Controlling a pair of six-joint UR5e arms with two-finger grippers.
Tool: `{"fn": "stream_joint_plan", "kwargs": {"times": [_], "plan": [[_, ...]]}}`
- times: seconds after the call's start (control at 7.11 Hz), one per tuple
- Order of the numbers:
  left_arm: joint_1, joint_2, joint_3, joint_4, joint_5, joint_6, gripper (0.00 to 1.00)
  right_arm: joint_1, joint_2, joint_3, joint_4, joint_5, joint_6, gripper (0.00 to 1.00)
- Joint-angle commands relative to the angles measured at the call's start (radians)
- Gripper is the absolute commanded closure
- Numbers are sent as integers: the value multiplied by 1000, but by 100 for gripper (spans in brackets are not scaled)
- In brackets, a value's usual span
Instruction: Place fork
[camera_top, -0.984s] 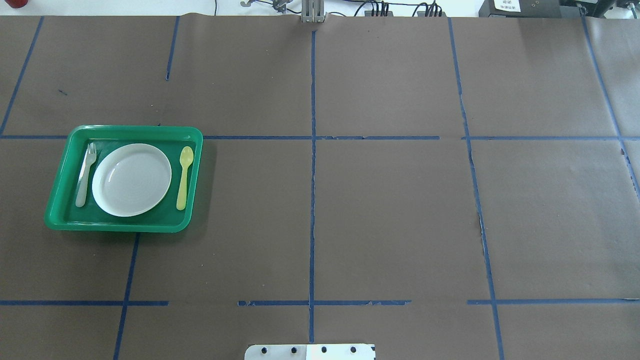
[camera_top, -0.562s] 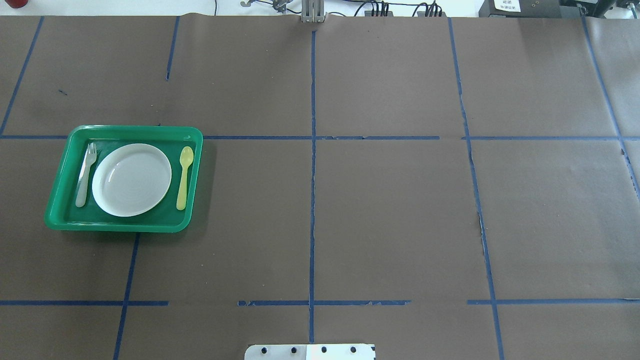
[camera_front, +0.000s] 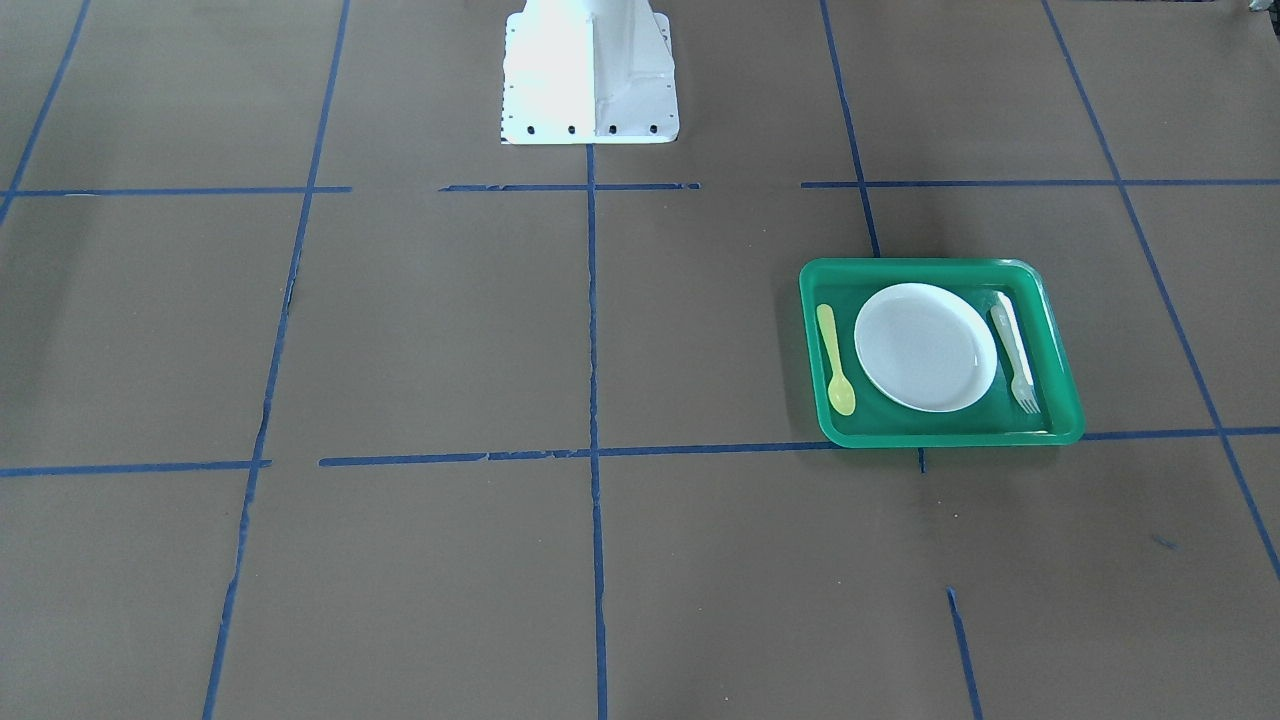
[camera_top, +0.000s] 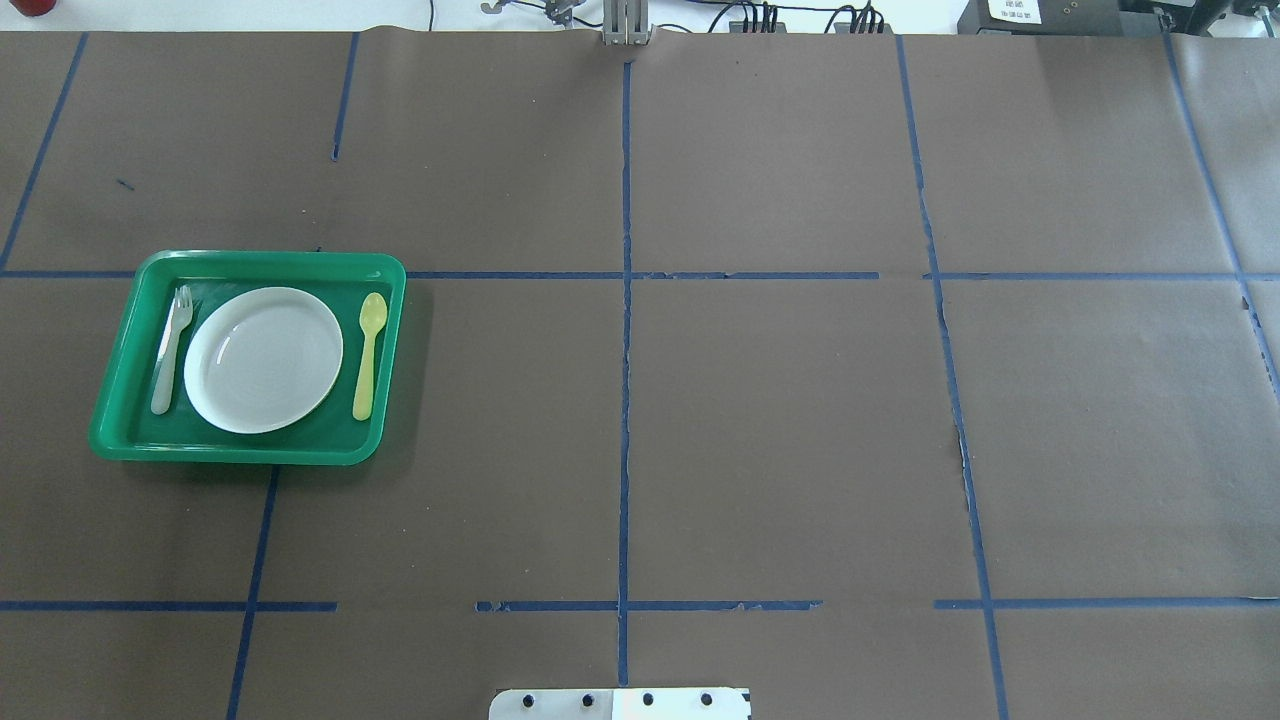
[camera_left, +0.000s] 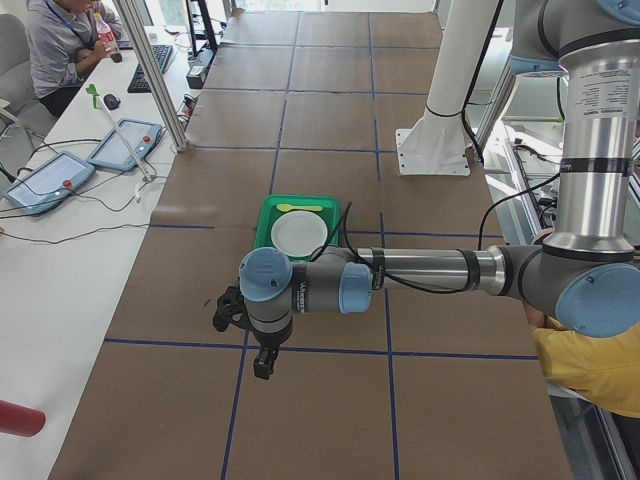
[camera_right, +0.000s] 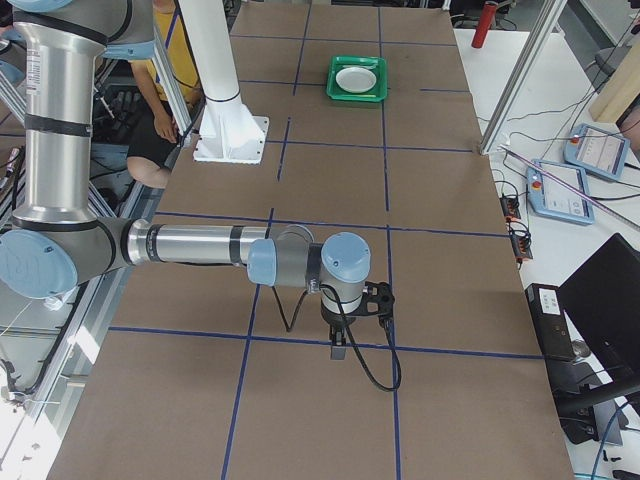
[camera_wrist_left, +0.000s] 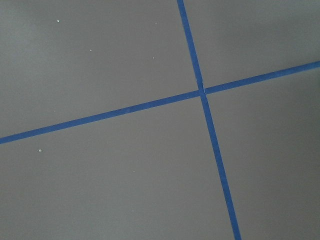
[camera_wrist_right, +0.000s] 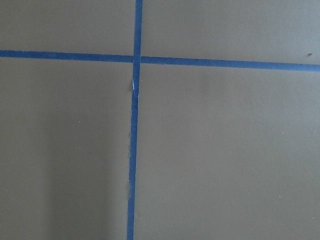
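The pale whitish fork (camera_top: 170, 350) lies flat in the green tray (camera_top: 250, 258), left of the white plate (camera_top: 263, 360), tines toward the far side. It also shows in the front-facing view (camera_front: 1013, 358), right of the plate (camera_front: 925, 347). Neither gripper is near it. My left gripper (camera_left: 262, 366) hangs over the table's left end, away from the tray (camera_left: 264, 215). My right gripper (camera_right: 337, 350) hangs over the right end, far from the tray (camera_right: 357, 97). I cannot tell whether either is open or shut. Both wrist views show only brown paper and blue tape.
A yellow-green spoon (camera_top: 368, 355) lies in the tray, right of the plate. The robot's white base (camera_front: 588, 75) stands at the table's middle near edge. Operators, tablets (camera_left: 125, 145) and cables are on a side bench.
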Motion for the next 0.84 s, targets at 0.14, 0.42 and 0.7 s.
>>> {"fn": "stream_joint_plan", "kwargs": {"times": [0.14,0.42,0.7], "plan": [[-15,2,-2,0,0,3,0,0,0,0,0,0,0,0],[-81,-1,2,1,2,1,0,0,0,0,0,0,0,0],[-89,-4,-5,1,2,1,0,0,0,0,0,0,0,0]]}}
